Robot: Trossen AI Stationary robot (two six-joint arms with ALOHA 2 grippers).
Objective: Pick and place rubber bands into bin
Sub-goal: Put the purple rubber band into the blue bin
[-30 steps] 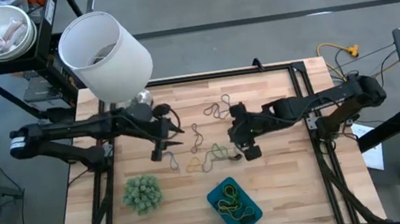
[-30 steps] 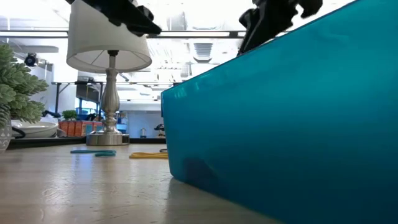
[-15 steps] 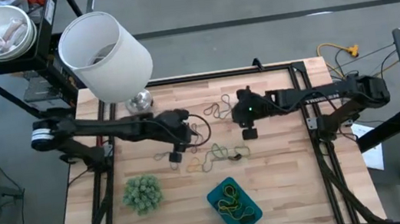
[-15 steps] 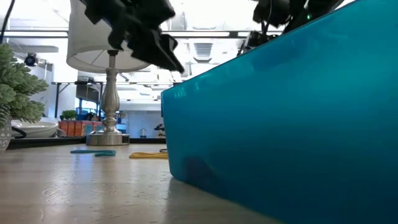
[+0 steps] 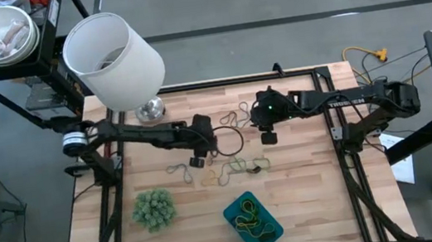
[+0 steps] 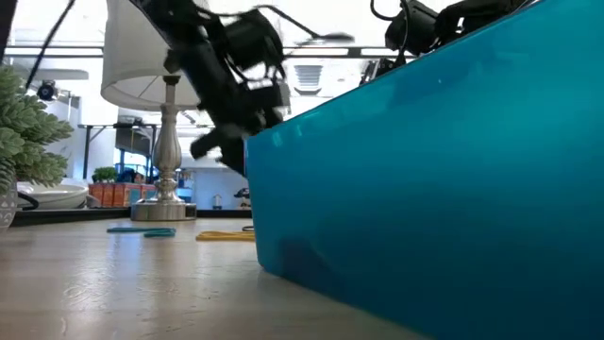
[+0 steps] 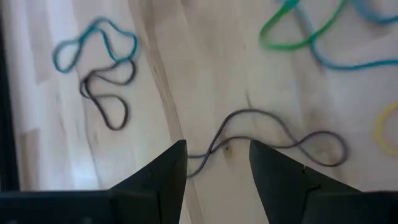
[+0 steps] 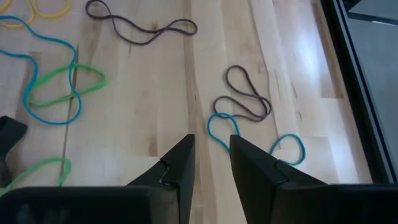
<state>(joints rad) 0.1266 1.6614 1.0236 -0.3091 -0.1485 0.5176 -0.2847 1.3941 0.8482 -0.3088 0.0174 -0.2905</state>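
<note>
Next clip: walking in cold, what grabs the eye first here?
The big white lampshade looms over the table's far left corner. Mid-table, loose rubber bands lie scattered, with the left pincer and the right pincer both poised above them, empty. Nearer the front sits the teal bin, already holding several bands.

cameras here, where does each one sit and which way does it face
High view: above the table, looking straight down; both arms show, left hand and right hand over loose rubber bands, bin nearer the front edge.
Low view: at tabletop height, looking level; the bin fills its right side, arms above.
Left wrist view: looks down past its own fingers at a dark band.
Right wrist view: past its own fingers at bands.
Shared: both wrist views show the blue and dark band pair.
</note>
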